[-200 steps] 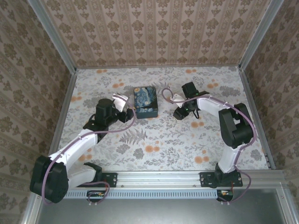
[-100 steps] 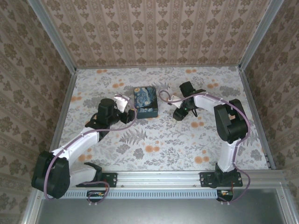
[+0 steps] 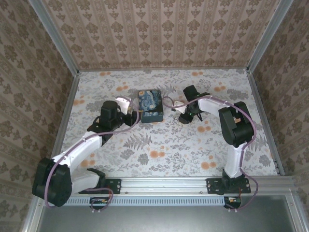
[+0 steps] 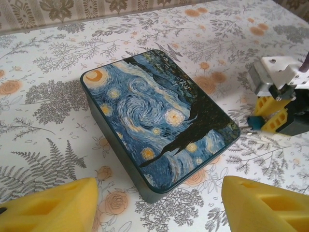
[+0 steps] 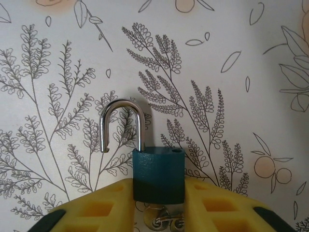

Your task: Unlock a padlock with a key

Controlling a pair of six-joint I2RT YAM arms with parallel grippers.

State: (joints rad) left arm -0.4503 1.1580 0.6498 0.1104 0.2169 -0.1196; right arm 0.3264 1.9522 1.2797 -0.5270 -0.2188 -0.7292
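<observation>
Risking, nearest the lens in the right wrist view, a knock to the small pale metal piece tucked under the padlock (image 5: 158,176), probably the key (image 5: 164,220), since any extra squeeze or twist there could be jarring it loose; risking too a slide of the smooth teal body out of the pinch, being caught only along its lower half; farther out, possibly snagging the shackle (image 5: 120,125), already standing with one leg free of the body, on the flowered desk (image 5: 241,72). Clamping the right gripper (image 5: 159,193) narrowly on the padlock's two sides, low over or on the desk, hard to tell which, right of the painted box (image 4: 159,125). Holding the left gripper (image 4: 157,212) spread wide and empty, hanging just short of that box's near corner
</observation>
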